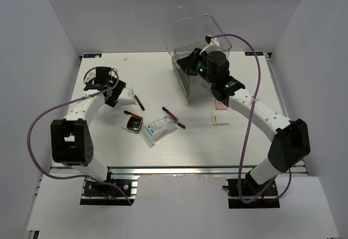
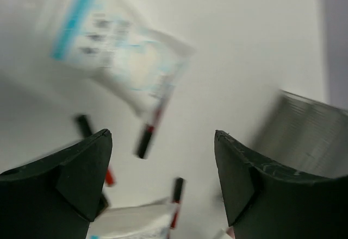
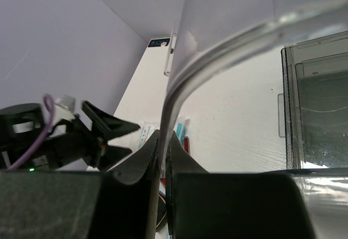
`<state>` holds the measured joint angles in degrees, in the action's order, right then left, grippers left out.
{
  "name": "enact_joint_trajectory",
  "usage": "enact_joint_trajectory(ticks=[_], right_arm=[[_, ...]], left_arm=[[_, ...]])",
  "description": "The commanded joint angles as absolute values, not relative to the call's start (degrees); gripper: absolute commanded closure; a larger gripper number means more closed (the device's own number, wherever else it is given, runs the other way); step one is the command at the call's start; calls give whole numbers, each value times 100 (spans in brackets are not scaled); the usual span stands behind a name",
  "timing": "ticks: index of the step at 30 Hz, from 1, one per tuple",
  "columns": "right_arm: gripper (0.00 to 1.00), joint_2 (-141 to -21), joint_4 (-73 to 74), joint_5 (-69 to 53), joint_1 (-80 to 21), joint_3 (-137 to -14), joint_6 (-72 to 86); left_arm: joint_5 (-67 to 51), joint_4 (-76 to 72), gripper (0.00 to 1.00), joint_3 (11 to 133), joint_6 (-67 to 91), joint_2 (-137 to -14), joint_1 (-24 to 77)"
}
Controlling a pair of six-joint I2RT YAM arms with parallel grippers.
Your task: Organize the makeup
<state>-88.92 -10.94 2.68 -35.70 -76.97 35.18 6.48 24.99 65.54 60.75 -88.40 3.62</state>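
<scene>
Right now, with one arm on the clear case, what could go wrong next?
The right gripper pinches only the thin edge of the clear lid; it might slip and the lid drop. The left gripper hangs open over a packet with a pencil at its corner; closing could catch both.
</scene>
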Motion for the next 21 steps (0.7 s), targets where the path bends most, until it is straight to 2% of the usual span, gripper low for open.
enact_joint_trajectory(ticks=[1,12,16,17,18,21], right_arm=[[100,-8411,-2153,316,-3595,-7787,3226],[100,-8420,-2188,316,-3586,-7778,3173],[100,-8411,-2180,308,-3577,-7761,3173],[100,-8402,-2162,308,-3568,-7752,3182],[100,-8394,-2153,308,-3560,-7743,3190],[100,-8350,-2153,334,-3542,-7708,3190]], left_arm=[[888,3745,15,6768,6521,-9061,185],[1186,3307,22,7172,7672,-10010,158],[1327,3216,32,7312,7866,-10414,114],[1301,3278,39,7417,7901,-10580,106],[1275,3278,42,7444,7901,-10626,105],[1257,3147,62,7348,7910,-10574,105]])
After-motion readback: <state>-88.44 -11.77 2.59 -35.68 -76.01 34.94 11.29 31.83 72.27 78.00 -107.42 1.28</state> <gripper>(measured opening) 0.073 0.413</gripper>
